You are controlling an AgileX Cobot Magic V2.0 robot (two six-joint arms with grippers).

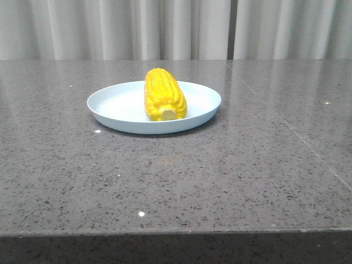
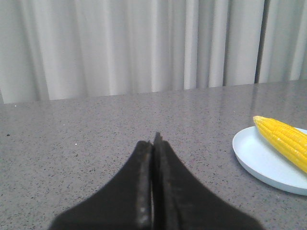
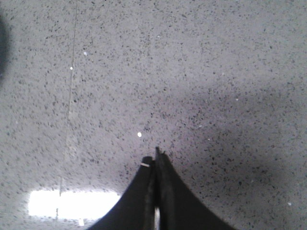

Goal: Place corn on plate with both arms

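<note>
Corn [image 1: 164,94] lay on the plate [image 1: 115,104], right of its middle, pale stub end toward the near rim, tip pointing far. Plate rested on the grey speckled worktop [image 1: 247,165], before pale curtains [image 1: 110,27]. Left gripper [image 2: 154,143]: fingers pressed together, holding nothing, corn and plate to its right. Right gripper [image 3: 154,158]: fingers closed, empty, above bare worktop.

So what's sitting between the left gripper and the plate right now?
Nothing. In the left wrist view, only bare speckled tabletop lies between the shut left gripper and the plate, which holds the corn.
</note>
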